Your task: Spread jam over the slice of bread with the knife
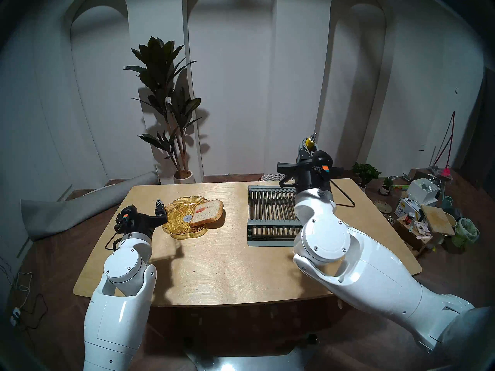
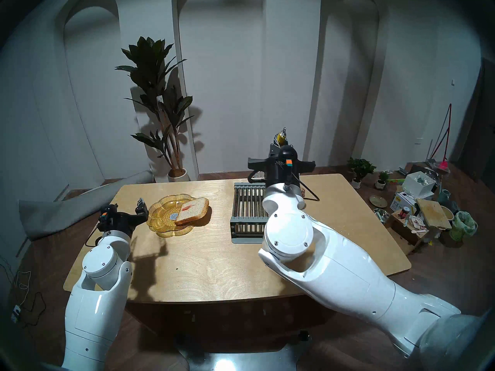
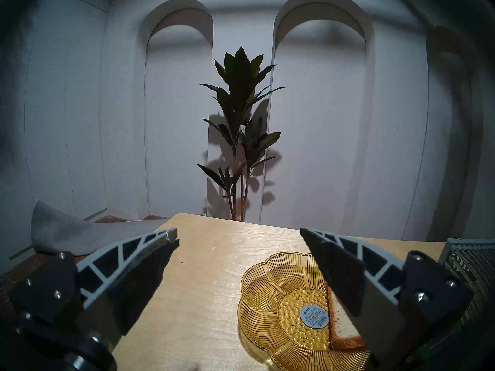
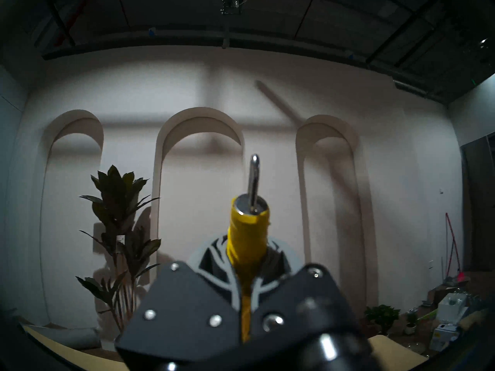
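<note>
the table (image 1: 214, 268) is big, made of light wood, and everything else sits on it or hangs over it. the rack (image 1: 270, 215) is grey with metal bars, and it lies on the table to the right of the plate. the right arm is lifted high above the table, over the far right corner of the rack. the left arm is low, at the left edge of the table. the plate (image 1: 176, 228) is yellow glass shaped like a flower, on the left part of the table. the slice of bread (image 1: 207, 212) lies on the right side of the plate and leans over its rim. a small red smear of jam (image 1: 199, 209) is on top of the bread, near its far left corner. the left gripper (image 3: 238, 255) is just left of the plate, with its two fingers wide apart and nothing between them. the right gripper (image 4: 247, 258) is squeezed tight on the knife (image 4: 247, 234), holding its yellow handle, with the metal ring end pointing up. the blade is hidden.
</note>
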Controlling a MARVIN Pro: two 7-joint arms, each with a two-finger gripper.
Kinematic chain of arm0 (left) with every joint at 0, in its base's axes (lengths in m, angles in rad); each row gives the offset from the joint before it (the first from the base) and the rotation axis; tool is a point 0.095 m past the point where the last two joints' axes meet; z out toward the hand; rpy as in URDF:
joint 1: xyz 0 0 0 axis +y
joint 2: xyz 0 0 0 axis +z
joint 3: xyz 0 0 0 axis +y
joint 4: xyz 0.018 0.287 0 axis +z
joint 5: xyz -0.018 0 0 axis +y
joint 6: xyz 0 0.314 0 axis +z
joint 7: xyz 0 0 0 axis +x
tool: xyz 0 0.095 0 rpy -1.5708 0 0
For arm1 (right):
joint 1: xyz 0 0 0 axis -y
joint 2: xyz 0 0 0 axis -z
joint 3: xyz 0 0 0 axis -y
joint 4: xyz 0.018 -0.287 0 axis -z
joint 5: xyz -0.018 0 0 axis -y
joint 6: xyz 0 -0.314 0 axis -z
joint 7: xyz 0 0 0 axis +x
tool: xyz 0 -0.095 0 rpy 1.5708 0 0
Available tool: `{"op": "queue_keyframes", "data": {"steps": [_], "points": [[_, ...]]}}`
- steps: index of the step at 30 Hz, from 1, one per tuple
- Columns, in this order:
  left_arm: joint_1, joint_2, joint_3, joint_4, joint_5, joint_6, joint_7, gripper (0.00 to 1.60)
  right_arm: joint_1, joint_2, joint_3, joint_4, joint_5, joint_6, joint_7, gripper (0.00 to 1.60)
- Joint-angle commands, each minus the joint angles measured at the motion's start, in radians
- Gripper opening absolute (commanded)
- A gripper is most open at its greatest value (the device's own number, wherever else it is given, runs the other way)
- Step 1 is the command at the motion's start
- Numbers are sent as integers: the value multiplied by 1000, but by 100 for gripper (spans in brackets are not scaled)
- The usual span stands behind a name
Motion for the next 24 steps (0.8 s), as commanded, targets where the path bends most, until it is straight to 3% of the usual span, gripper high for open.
{"op": "queue_keyframes", "data": {"steps": [1,3,5,7,8,18,19,24], "points": [[-9,-11,10,7,29,-74,13,160,-112,111,7,-43,-68,-80,-63,0],[-11,-15,15,16,35,-93,19,160,-147,145,5,-42,-72,-132,-59,0],[-12,-17,17,22,39,-102,22,160,-152,149,-2,-29,-77,-137,-61,0],[-16,-19,23,36,47,-128,27,160,-178,154,-1,-1,-94,-206,-45,0],[-16,-19,23,36,47,-128,27,160,-178,154,-1,-1,-94,-206,-45,0],[-25,-21,31,65,66,-186,43,160,-172,89,14,115,-107,-367,8,0],[-25,-21,32,68,66,-189,43,160,-173,78,18,121,-104,-357,12,0],[-36,-18,35,84,68,-203,43,160,-159,35,18,177,-117,-472,33,0]]}}
